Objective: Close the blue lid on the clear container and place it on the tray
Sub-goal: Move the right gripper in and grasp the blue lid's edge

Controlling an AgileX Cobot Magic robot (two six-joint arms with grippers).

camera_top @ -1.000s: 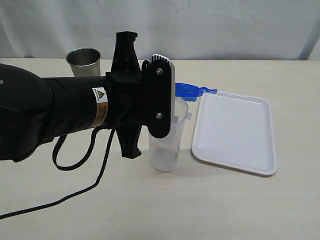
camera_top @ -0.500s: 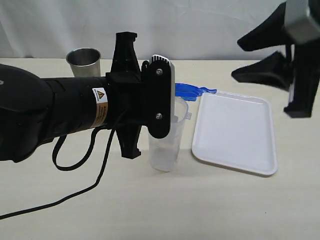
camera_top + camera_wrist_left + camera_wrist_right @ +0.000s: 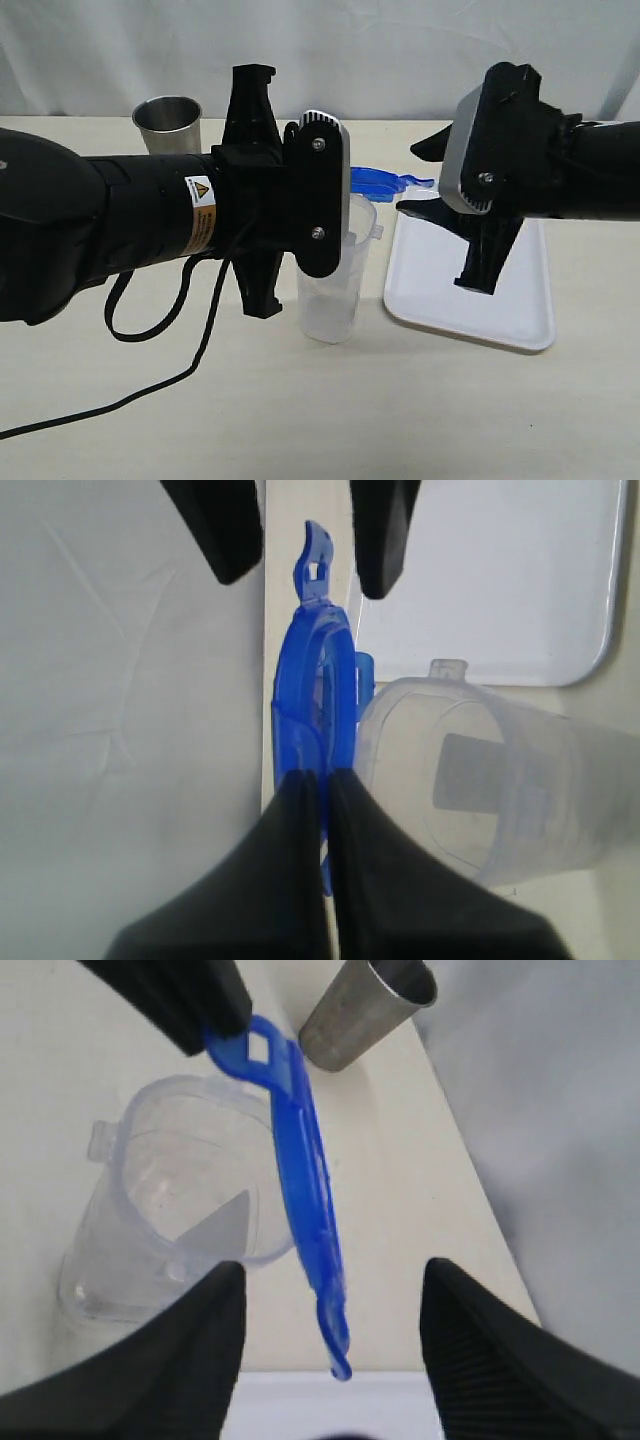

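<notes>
The blue plastic lid [image 3: 318,710] stood on edge beside the mouth of the clear plastic container [image 3: 480,780].
The left pincer [image 3: 325,780] pinched it; the right pincer [image 3: 333,1270] gaped wide around its free end.

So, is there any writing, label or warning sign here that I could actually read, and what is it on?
Orange-and-white sticker on the black left robot arm: a warning triangle shows, but the print under it is too small to read.
Dark patch, perhaps a label, on the tall clear plastic container: blurred, not readable.
No other text is visible in any view.
</notes>
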